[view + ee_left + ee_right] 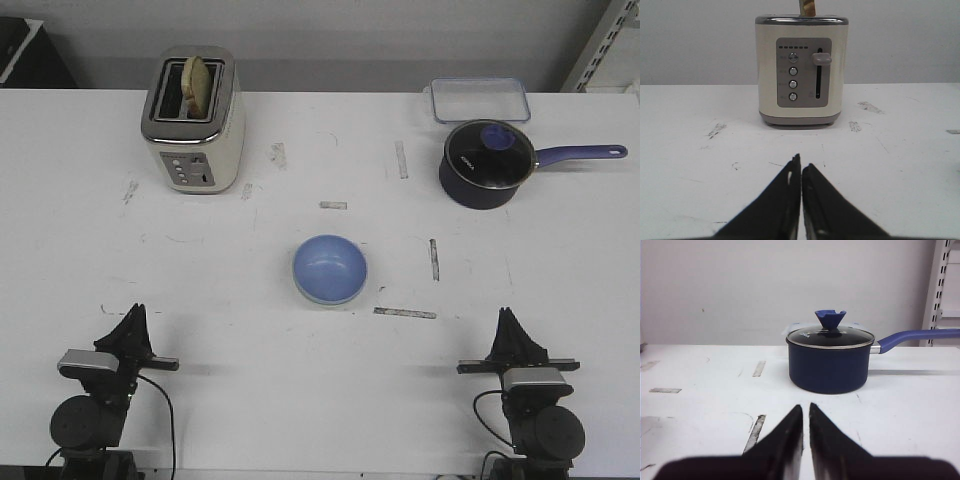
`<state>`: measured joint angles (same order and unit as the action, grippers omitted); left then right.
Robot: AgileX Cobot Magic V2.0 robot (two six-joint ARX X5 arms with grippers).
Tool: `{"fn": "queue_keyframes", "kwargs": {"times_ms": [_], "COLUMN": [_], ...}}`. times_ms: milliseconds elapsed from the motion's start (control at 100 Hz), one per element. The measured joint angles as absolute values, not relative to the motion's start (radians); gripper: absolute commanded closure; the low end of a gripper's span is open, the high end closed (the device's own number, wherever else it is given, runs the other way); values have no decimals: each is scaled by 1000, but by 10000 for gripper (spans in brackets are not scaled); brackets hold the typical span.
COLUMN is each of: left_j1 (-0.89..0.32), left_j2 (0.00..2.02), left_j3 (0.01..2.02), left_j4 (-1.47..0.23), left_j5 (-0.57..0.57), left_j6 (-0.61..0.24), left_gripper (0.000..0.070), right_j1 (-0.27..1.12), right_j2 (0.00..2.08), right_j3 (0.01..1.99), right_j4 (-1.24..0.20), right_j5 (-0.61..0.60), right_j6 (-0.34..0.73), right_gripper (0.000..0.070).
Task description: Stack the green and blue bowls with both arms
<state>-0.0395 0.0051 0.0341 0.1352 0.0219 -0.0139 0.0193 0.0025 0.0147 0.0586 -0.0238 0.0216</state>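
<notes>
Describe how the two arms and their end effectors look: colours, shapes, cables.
Both arms are black. Each end effector, left and right, tapers to a point formed by two flat, wedge-shaped black fingers. Behind each sits a black crossbar, and below that a round black motor body. A thin black cable loops beside each arm. No markings are legible.

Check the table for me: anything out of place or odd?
Nothing spilled or damaged. Only the round light blue bowl shows, upright at centre, a pale rim under it; no separate green bowl. Scuff marks dot the white table.
</notes>
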Motion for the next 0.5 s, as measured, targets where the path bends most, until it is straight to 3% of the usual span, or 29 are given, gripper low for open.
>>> {"fn": "queue_keyframes", "kwargs": {"times_ms": [500], "left_j1": [-39], "left_j2": [5], "left_j3": [34], "left_j4": [135], "left_j5": [22], "left_j6": [-14], "left_gripper": [699], "right_j1": [19], "right_j2": [2], "right_j3": [15], "right_j4": [64], "right_j5": [-22], "right_j6": [21], "right_gripper": [687]}}
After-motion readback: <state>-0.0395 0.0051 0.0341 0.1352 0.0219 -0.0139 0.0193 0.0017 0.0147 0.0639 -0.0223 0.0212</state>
